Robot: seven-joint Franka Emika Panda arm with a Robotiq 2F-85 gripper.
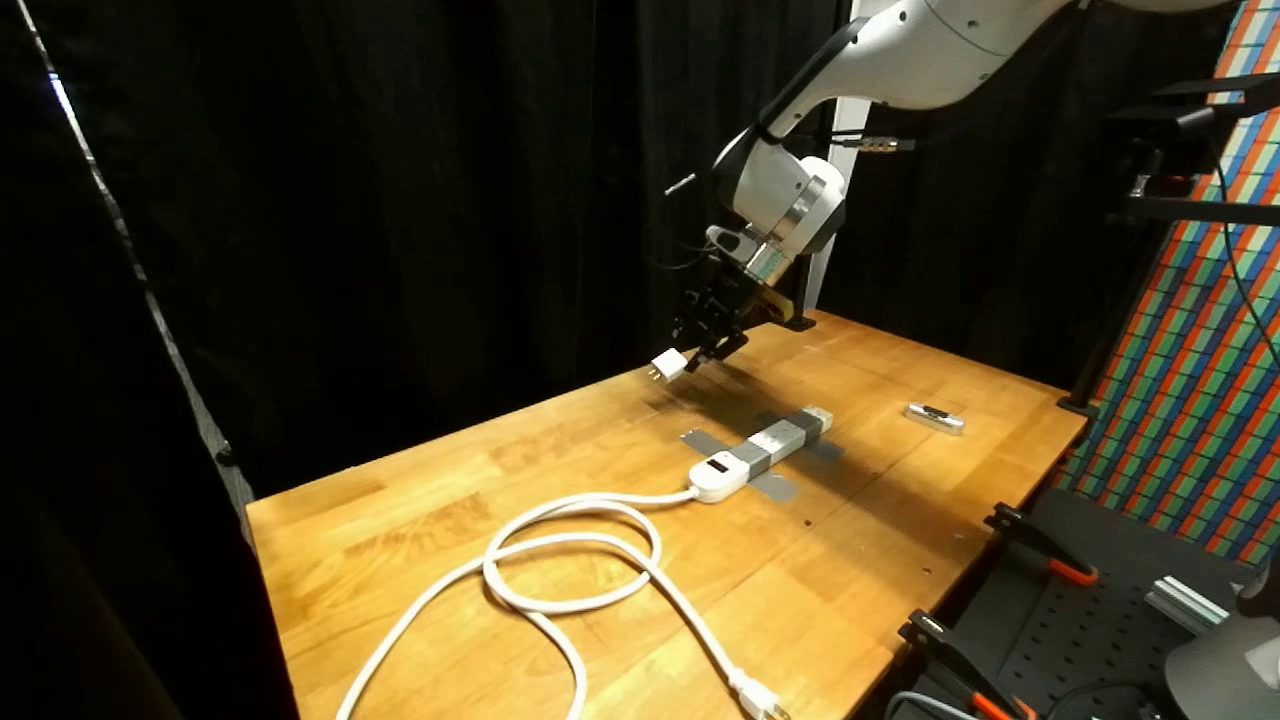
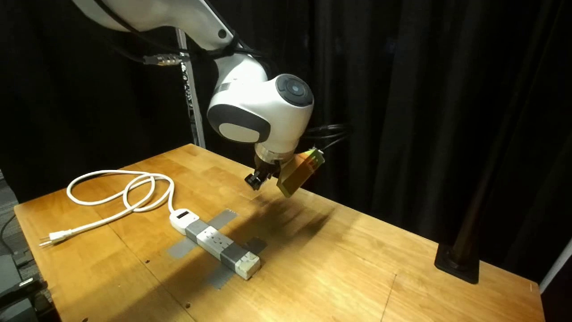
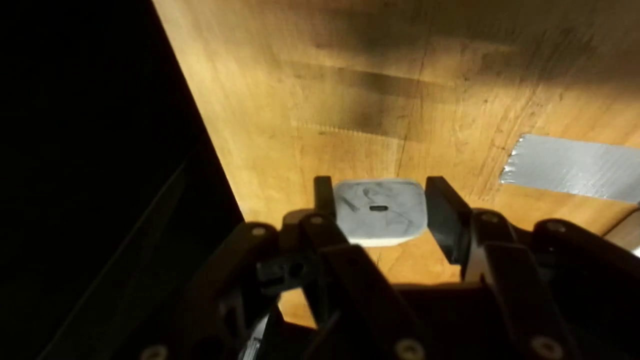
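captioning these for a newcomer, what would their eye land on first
Likely the white power strip, strapped to the wooden table with gray tape, its white cord looping across the wood. Next, the gripper holding a white plug adapter above the table near one edge. Then the brightly colored backdrop at the right of an exterior view.

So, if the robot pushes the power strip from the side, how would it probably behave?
The strip would probably hardly slide, since grey tape crosses it and runs onto the table. Straight and boxy, it looks stiff and likely will not bend. Lying low and flat, it seems unlikely to roll or tip.
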